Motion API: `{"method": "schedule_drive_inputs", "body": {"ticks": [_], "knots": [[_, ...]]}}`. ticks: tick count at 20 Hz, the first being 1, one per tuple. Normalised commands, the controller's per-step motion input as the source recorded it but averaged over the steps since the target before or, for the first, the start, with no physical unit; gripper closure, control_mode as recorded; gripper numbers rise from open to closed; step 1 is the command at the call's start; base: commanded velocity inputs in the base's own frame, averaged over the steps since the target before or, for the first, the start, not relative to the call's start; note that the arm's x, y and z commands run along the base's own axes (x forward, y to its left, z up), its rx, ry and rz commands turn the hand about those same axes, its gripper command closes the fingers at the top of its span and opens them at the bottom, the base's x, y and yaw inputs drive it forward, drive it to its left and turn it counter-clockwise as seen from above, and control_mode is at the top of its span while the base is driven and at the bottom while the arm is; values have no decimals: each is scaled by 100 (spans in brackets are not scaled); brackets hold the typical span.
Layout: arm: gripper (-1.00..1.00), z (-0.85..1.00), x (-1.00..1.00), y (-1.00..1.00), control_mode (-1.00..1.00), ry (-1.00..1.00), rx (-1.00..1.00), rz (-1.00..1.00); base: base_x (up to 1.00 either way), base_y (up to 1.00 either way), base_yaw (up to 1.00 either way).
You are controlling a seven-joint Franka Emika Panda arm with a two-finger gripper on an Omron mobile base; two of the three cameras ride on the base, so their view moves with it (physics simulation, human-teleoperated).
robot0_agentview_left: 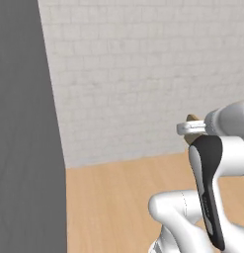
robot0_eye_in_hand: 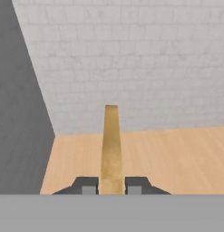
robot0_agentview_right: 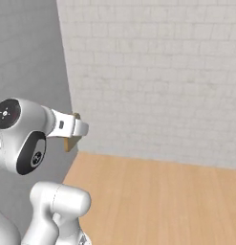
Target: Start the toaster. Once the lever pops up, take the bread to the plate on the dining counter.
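So the bread (robot0_eye_in_hand: 111, 149) is up in the air, pinched edge-on in the jaws. In the hand view it's a thin tan strip standing straight up from between the two dark fingertips (robot0_eye_in_hand: 89, 185), one pressed against each flat side, so the gripper (robot0_eye_in_hand: 111, 186) is clamped tight on the slice with barely any gap beyond the bread's own thickness. You're basically seeing the crust edge, a bit lighter and speckled lower down. From the left base view only a little brown bit of the bread (robot0_agentview_left: 193, 118) pokes out above and below the white hand, over on the right side of the picture, and the gripper (robot0_agentview_left: 188, 128) itself is mostly hidden by the wrist. In the right base view it's the same deal: a small tan bit of bread (robot0_agentview_right: 71, 139) peeking out around the white finger mount, the gripper (robot0_agentview_right: 77, 128) pointing off toward the wall. Below all that there's a light wood surface (robot0_eye_in_hand: 177, 158) stretching out in front, can't honestly tell if it's floor or a counter top. Behind it is a pale whitish brick wall (robot0_agentview_right: 162, 81), and off to the left a plain grey panel (robot0_agentview_left: 24, 138) standing tall, its edge slanting down to the wood.
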Motion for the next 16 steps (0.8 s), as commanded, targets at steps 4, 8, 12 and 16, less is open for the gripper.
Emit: {"method": "schedule_drive_inputs", "body": {"ticks": [4, 8, 12, 16], "knots": [[100, 0, 0, 0, 100, 0, 0, 0, 66, -29, -54], [100, 0, 0, 0, 100, 0, 0, 0, 25, -15, -75], [100, 0, 0, 0, 100, 0, 0, 0, 16, -10, -79], [100, 0, 0, 0, 100, 0, 0, 0, 12, -2, -81]]}}
